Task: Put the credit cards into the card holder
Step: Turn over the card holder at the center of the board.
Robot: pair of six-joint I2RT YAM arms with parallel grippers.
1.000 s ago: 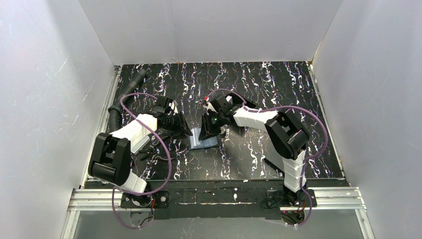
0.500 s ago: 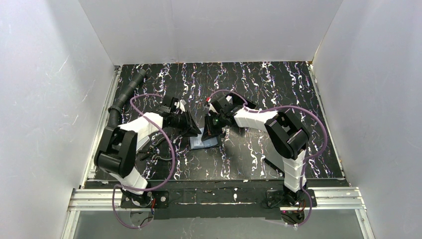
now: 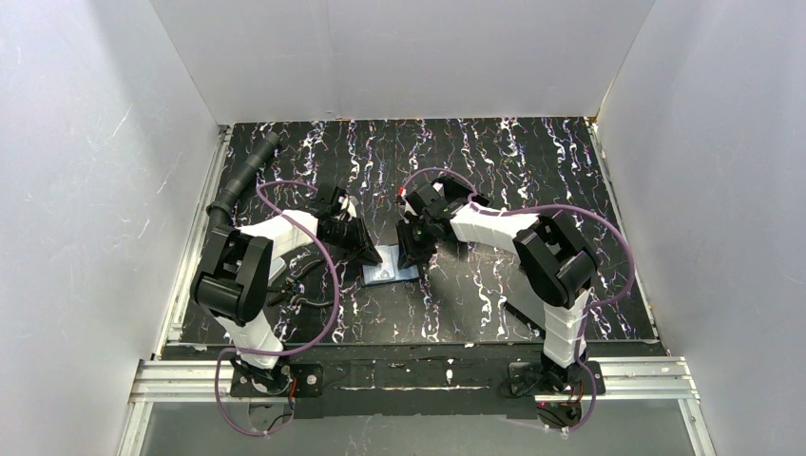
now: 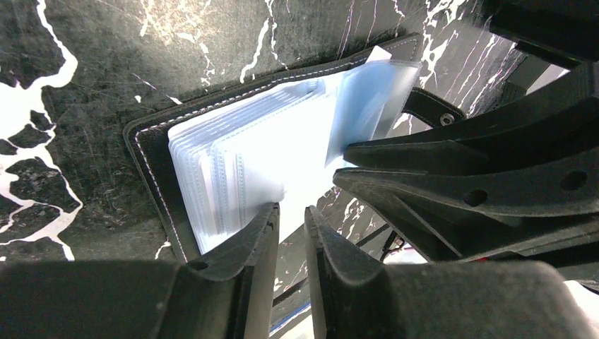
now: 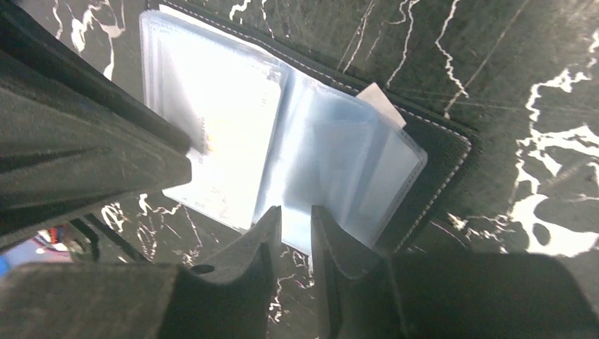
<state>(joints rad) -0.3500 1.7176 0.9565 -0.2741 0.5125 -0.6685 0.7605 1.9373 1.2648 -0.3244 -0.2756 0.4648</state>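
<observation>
Both narrowly parted and clamping nothing, the left gripper and right gripper sit side by side at the same long edge of the open card holder, which lies flat on the table.

1. Card holder lies open on the black, white-veined table. Its cover is black, with pale stitching along the rim.
2. Inside is a fanned stack of pale blue clear sleeves. One sleeve towards the far side stands lifted and blurred.
3. A white corner pokes out behind the lifted sleeve at the cover's edge. Card or paper: cannot tell.
4. Snap strap with a metal button sticks out past the cover on the right.
5. Left gripper is at the bottom of the view. Jaws are narrowly apart with table visible in the gap and nothing between them. One tip sits at the near edge of the sleeve stack.
6. Right gripper enters from the right with fingers close together and tips against the sleeves. Whether they pinch a sleeve is not discernible.
</observation>
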